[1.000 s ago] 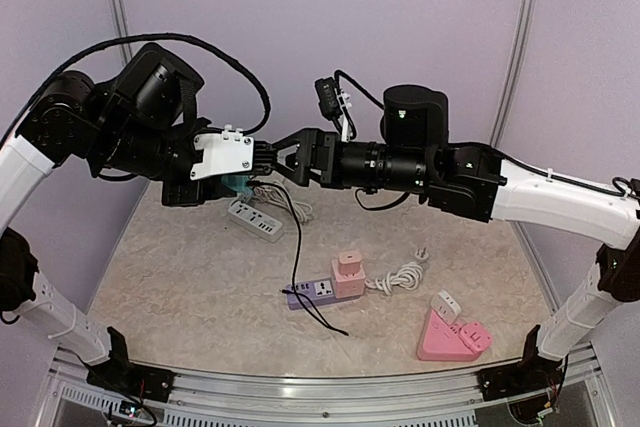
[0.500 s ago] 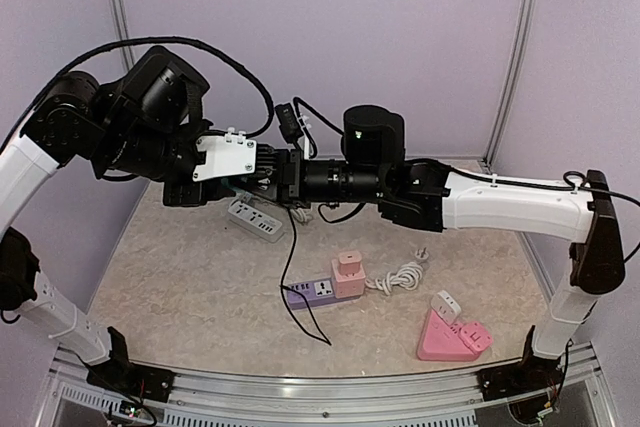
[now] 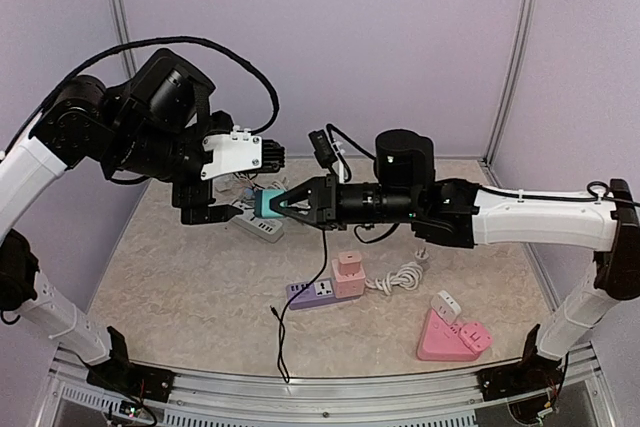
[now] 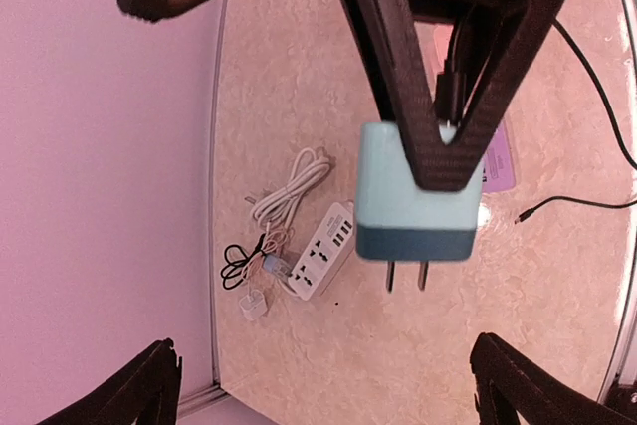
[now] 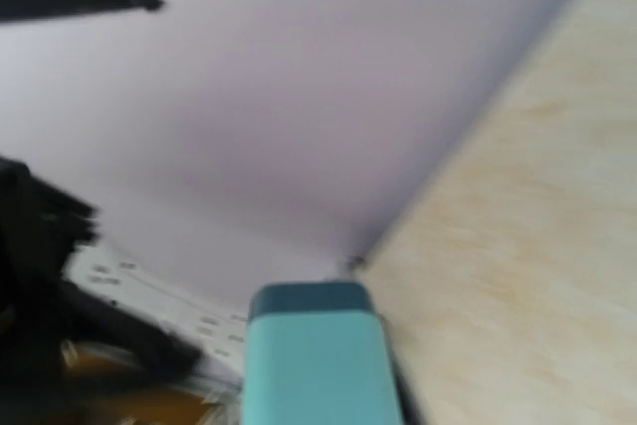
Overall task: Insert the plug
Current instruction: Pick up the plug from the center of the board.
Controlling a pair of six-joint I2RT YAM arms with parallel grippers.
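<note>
A light-teal plug (image 3: pixel 266 203) with a dark-blue end and two prongs hangs in the air above the table's back left. My right gripper (image 3: pixel 284 205) is shut on it, its black fingers (image 4: pixel 448 106) clamped on the body. In the left wrist view the plug (image 4: pixel 416 196) points its prongs down toward the table. A black cable (image 3: pixel 300 292) trails from it down over the table. My left gripper (image 3: pixel 238 185) stands open just left of the plug, fingertips (image 4: pixel 149 385) wide apart and holding nothing. The right wrist view shows the plug (image 5: pixel 318 360) close up and blurred.
A white power strip (image 3: pixel 258 224) lies below the plug, beside coiled cables (image 4: pixel 274 231). A purple strip (image 3: pixel 312 292) carries a pink adapter (image 3: pixel 348 274), with a white cord (image 3: pixel 398 277) next to it. At the front right sits a pink triangular socket (image 3: pixel 452 337).
The plug passed from my left gripper to my right. The right jaws shut on it, the left jaws opened wide, and the right arm drew the plug slightly down and right.
</note>
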